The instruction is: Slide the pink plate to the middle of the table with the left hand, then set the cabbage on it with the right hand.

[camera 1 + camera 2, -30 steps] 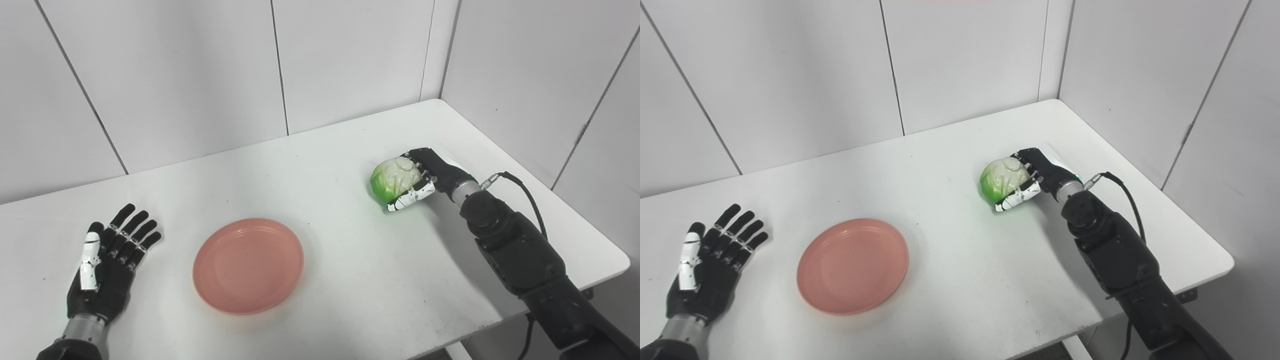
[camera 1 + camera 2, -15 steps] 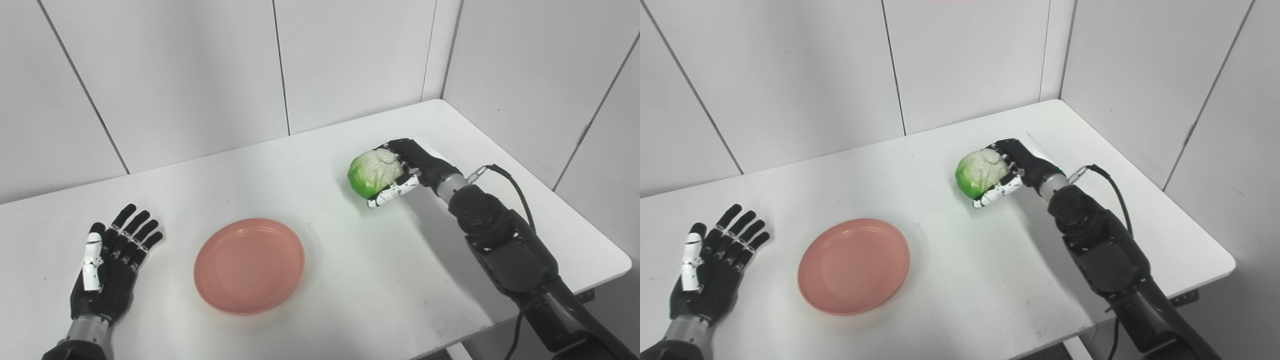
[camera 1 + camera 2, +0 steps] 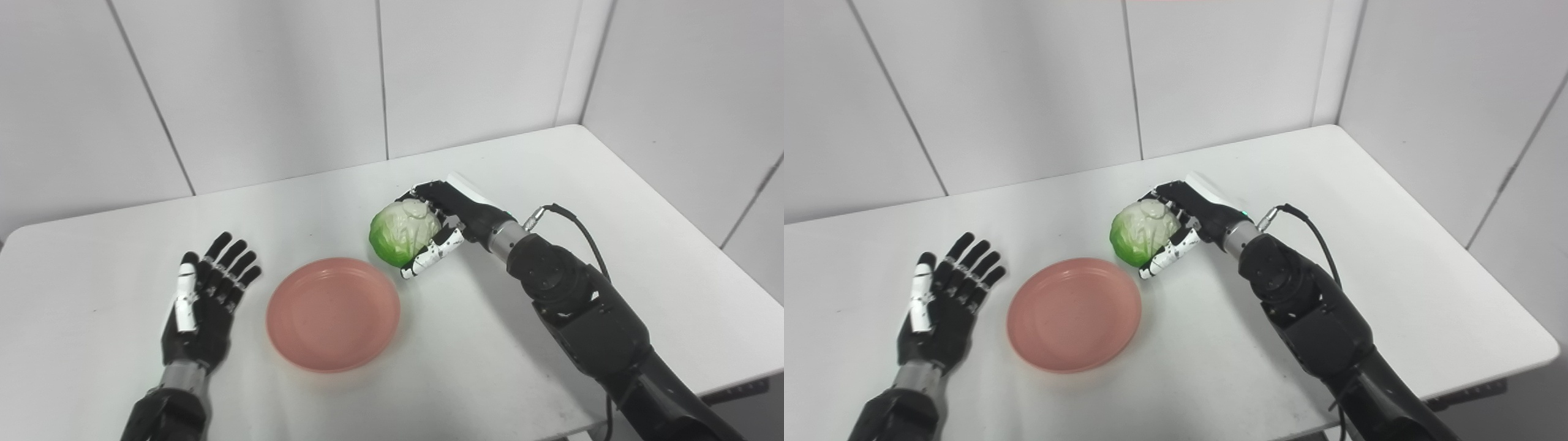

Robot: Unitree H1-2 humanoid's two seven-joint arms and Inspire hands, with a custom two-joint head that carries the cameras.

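One loose squeeze and the cabbage (image 3: 403,233), clamped in the right hand (image 3: 450,223), rolls past the plate (image 3: 333,313) just below-left.

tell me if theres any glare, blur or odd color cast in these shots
Left eye view: sharp, even light, no hard glare; the cabbage in the right hand throws a faint green tint on the white table beneath it. Right eye view: equally sharp; soft shadow under the pink plate; left hand crisp.
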